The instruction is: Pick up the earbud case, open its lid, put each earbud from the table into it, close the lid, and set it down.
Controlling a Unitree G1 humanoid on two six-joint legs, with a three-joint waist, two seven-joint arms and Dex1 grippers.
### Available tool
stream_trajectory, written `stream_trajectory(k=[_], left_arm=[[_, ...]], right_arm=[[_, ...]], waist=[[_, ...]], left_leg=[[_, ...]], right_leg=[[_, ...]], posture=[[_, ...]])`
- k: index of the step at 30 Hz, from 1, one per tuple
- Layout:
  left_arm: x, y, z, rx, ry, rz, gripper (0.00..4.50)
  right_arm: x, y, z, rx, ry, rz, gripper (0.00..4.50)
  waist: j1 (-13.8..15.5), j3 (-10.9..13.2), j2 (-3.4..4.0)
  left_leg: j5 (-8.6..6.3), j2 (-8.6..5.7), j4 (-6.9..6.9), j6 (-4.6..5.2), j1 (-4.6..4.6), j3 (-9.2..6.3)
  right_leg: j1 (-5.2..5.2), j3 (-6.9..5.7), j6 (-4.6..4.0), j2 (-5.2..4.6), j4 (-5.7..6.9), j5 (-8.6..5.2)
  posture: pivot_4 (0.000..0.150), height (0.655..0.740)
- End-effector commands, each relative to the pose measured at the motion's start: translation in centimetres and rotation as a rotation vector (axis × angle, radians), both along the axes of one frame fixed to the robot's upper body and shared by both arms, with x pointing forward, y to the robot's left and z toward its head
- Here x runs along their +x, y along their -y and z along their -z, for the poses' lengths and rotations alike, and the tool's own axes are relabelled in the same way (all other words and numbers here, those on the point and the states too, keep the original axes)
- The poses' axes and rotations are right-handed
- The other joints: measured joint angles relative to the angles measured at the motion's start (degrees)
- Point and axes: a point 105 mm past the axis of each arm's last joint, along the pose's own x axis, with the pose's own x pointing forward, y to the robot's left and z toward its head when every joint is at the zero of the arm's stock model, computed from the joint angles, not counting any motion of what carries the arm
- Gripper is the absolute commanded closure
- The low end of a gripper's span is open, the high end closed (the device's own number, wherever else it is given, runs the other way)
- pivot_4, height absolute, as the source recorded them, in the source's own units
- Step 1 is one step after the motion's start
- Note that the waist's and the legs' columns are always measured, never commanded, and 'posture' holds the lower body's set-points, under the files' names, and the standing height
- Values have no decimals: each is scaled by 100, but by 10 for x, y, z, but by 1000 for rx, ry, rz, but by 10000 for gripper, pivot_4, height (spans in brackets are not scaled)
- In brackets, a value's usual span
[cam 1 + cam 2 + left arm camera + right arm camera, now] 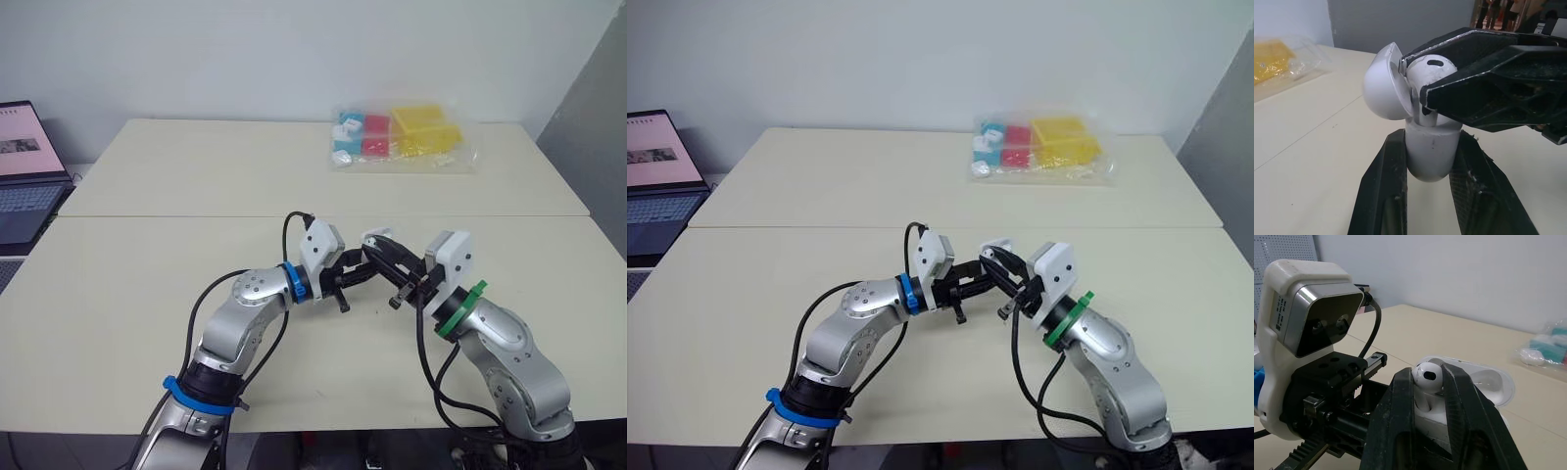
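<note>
My left gripper (364, 264) is shut on the body of the white earbud case (1431, 149), holding it above the middle of the table. The case's rounded lid (1383, 83) stands open, tipped back. My right gripper (1428, 377) is shut on a white earbud (1428, 375), its head pinched between the black fingertips. The earbud (1430, 68) sits at the mouth of the case, with its stem down inside the opening. The two grippers meet tip to tip over the table (147, 294). The inside of the case is hidden by the fingers.
A clear plastic bag (404, 137) with yellow, red and blue blocks lies at the far side of the table. An open laptop (24, 171) stands off the left edge. A seam (147, 216) runs across the table behind the grippers.
</note>
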Motion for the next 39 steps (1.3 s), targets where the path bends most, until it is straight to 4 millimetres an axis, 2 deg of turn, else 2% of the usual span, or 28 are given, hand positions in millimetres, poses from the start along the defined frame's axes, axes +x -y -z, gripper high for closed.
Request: stream_trajectory(k=[1,7,17,23,27,28,30,33,36,39], left_arm=[[-2,-1,-25,-57,82,5,37335],[-3,-2,-24,-55,80,5,37335],[-3,-2,-22,-53,77,0,37335],[-2,-5,-20,-44,73,-6,37335],[-7,-1,-18,-29,81,35,37335],[-10,1,-16,-17,90,62,37335],[-13,3,-15,-3,100,90,37335],[-17,5,-14,13,112,125,37335],[-19,6,-13,26,125,146,37335],[-22,8,-12,39,137,168,37335]], right_arm=[[-3,1,-3,23,-8,-3,37151],[-4,1,-10,2,25,-1,16424],[-10,6,-22,2,47,6,16058],[-27,14,-51,-35,109,-48,16058],[-5,34,-83,-90,140,-12,16058],[9,41,-86,-158,115,0,17743],[25,52,-89,-234,75,19,22059],[45,57,-94,-318,20,1,32775],[55,55,-91,-394,-40,-49,44321],[52,41,-80,-440,-152,-182,45000]], waist=[[0,0,0],[0,0,0],[1,0,0],[0,0,0],[-13,3,0],[-10,3,0],[-9,3,1],[-1,4,1],[0,4,2],[-2,4,1]], left_leg=[[0,0,0,0,0,0],[0,0,-1,0,-1,0],[0,0,-1,0,-1,0],[0,-1,-1,0,-2,1],[0,-1,2,0,1,3],[0,-3,2,0,1,4],[0,-4,3,0,3,8],[0,-3,-4,1,-2,1],[-1,-4,-17,2,-8,8],[-2,-2,-35,3,-9,7]], right_leg=[[0,-1,0,0,0,0],[-1,-1,0,0,0,0],[0,-1,0,-1,-1,0],[0,0,0,-2,-4,0],[-3,-1,2,-2,-1,2],[-2,-3,1,-2,1,2],[-1,-5,-27,-2,-2,-14],[2,0,-44,-2,-9,-24],[-10,7,-21,0,-9,-12],[-15,7,-24,3,-15,-16]], posture=[[1500,7400],[1500,7400],[1500,7400],[1500,7400],[1500,7400],[1500,7400],[1500,7400],[1500,7400],[1500,7400],[1500,7400]])
